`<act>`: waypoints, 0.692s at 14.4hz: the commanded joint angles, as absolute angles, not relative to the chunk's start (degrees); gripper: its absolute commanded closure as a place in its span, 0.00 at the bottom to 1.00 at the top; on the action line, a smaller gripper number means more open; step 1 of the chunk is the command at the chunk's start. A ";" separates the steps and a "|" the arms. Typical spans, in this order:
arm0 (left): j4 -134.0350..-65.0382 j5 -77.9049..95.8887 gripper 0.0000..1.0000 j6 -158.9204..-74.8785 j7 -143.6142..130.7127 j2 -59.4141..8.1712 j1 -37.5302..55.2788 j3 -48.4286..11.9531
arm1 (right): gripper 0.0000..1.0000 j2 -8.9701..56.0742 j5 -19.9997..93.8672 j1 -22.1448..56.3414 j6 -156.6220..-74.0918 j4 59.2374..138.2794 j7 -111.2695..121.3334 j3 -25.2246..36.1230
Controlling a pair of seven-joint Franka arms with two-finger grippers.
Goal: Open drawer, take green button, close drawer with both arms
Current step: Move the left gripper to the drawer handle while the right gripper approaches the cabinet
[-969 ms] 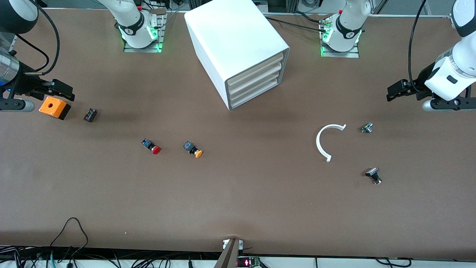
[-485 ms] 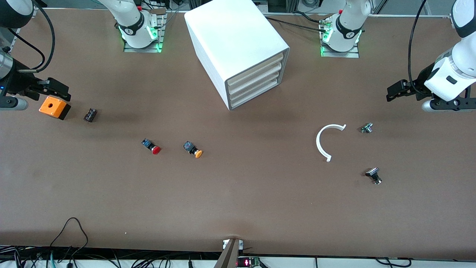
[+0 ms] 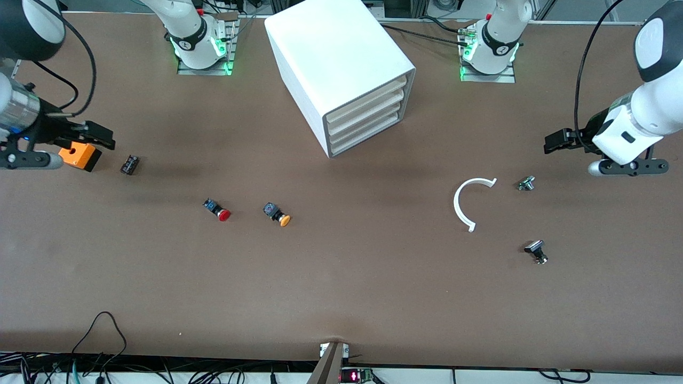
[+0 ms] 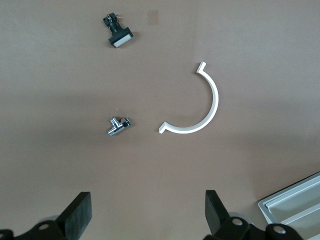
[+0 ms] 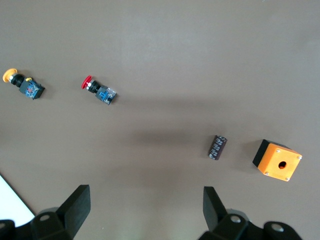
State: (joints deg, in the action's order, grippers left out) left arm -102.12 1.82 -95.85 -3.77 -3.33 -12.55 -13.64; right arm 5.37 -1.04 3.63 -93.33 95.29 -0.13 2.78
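Observation:
The white cabinet (image 3: 341,64) stands at the middle of the table near the arms' bases, and a corner of it shows in the left wrist view (image 4: 295,207). All its drawers are pushed in, the bottom drawer (image 3: 365,136) among them. The green button is out of view. My left gripper (image 3: 555,143) (image 4: 148,210) hangs open and empty over bare table at the left arm's end, near a small metal part (image 3: 526,183). My right gripper (image 3: 98,136) (image 5: 146,205) is open and empty over the orange box (image 3: 80,156) at the right arm's end.
A red-capped button (image 3: 217,210) and an orange-capped button (image 3: 277,213) lie nearer the front camera than the cabinet. A small black part (image 3: 129,164) lies beside the orange box. A white C-shaped piece (image 3: 465,205) and a black switch part (image 3: 536,251) lie toward the left arm's end.
Both grippers have shifted a little toward the middle of the table. The right one now partly covers the orange box. Nothing on the table has moved.

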 commanded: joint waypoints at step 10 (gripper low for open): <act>-103.18 21.69 0.00 -95.71 13.78 -22.74 -13.01 -15.21 | 0.00 7.20 1.84 8.34 -93.77 94.31 12.10 2.64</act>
